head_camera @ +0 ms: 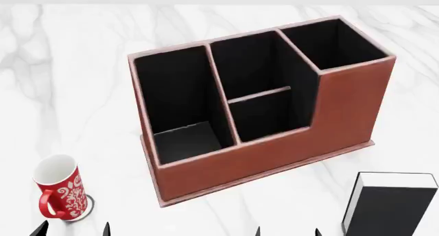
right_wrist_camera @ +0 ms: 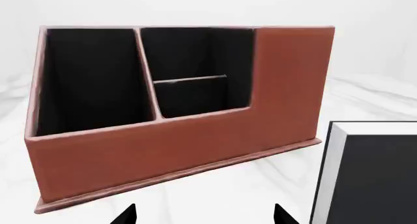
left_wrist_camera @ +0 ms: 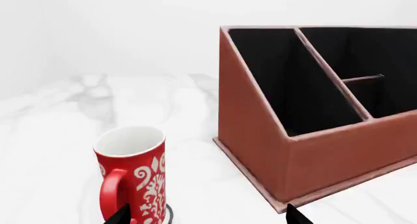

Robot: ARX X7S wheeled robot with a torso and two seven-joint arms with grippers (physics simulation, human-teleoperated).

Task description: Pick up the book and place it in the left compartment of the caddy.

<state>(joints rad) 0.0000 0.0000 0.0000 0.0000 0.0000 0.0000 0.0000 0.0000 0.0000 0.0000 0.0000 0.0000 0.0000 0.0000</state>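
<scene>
The reddish-brown caddy (head_camera: 274,153) stands in the middle of the white marble table, and its long left compartment (head_camera: 180,92) holds nothing. The black book (head_camera: 391,205) with white page edges stands at the near right, in front of the caddy's right end. My right gripper (head_camera: 287,231) is open just left of the book, fingertips apart with nothing between them. In the right wrist view the book (right_wrist_camera: 371,180) sits beside the gripper (right_wrist_camera: 203,215), with the caddy (right_wrist_camera: 182,136) ahead. My left gripper (head_camera: 73,230) is open at the near left, close to the mug.
A red-and-white patterned mug (head_camera: 60,195) stands on a small dark coaster at the near left, right in front of the left gripper (left_wrist_camera: 207,216). In the left wrist view the mug (left_wrist_camera: 134,175) is beside the caddy's (left_wrist_camera: 293,146) left end wall.
</scene>
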